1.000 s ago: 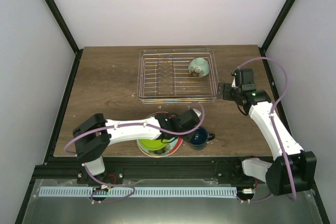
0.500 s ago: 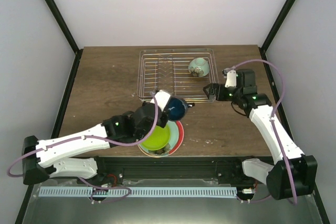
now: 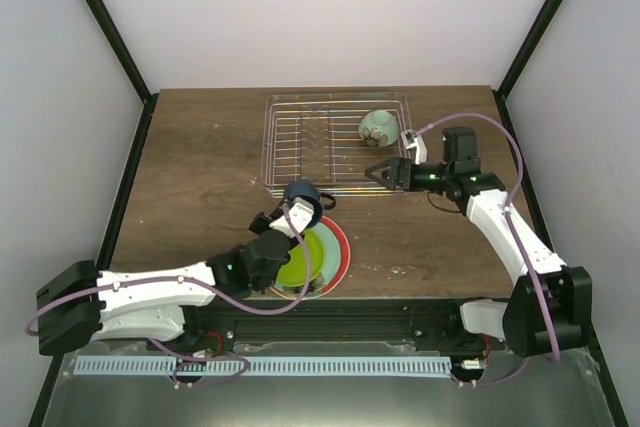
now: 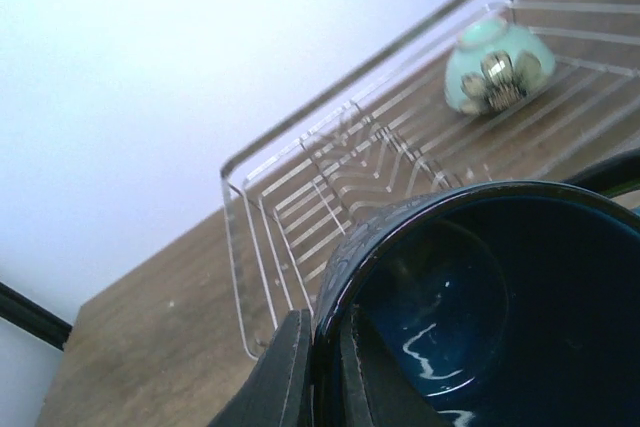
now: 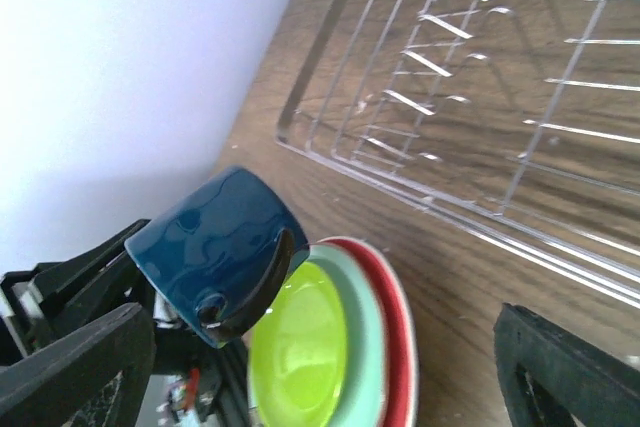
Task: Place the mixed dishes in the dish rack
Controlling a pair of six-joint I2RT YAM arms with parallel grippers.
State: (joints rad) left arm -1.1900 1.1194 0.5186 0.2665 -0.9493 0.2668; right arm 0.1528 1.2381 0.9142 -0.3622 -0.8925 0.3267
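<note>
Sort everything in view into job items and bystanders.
Job items: dish rack, mint-green bowl, dark-blue mug, lime-green plate, red plate.
Bystanders: wooden table, white back wall.

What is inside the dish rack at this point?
Only the pale mint-green bowl, in the far right corner of the dish rack. The dark-blue mug is held just outside its near edge. The right fingers cover a bit of the near right corner.

- dark-blue mug (image 5: pixel 215 237): smooth, glossy glaze — bright reflections on it
- dish rack (image 3: pixel 300 147): thin, shiny silver metal wire
- lime-green plate (image 5: pixel 300 347): smooth and glossy
- counter (image 3: pixel 200 167): matt brown wood grain — faintly streaked
</note>
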